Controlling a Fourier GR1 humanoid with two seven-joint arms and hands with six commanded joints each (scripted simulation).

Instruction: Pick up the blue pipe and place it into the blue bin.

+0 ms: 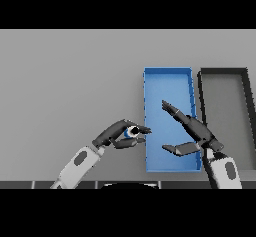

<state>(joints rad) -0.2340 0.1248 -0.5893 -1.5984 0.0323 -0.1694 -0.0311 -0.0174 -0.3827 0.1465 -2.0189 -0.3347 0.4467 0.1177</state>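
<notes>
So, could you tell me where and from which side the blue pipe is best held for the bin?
The left hand already pinches the blue pipe across its round body from the left, fingers above and thumb below. That suits it: the open end faces the camera and the bin-side stays free for release into the blue bin.

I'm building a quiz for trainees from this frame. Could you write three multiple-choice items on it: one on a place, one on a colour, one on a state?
1. Where is the small blue pipe?
A. In the left hand
B. Inside the blue rectangular bin
C. Inside the dark grey bin

2. What colour is the bin right of the blue rectangular bin?
A. Red
B. Dark grey
C. Yellow

3. How is the right hand?
A. Curled round the pipe
B. Open, holding nothing
C. Out of view

Key: 1 A, the left hand pinches the pipe just left of the blue bin. 2 B, the dark grey bin stands beside it. 3 B, its fingers are straight over the blue bin.
</notes>
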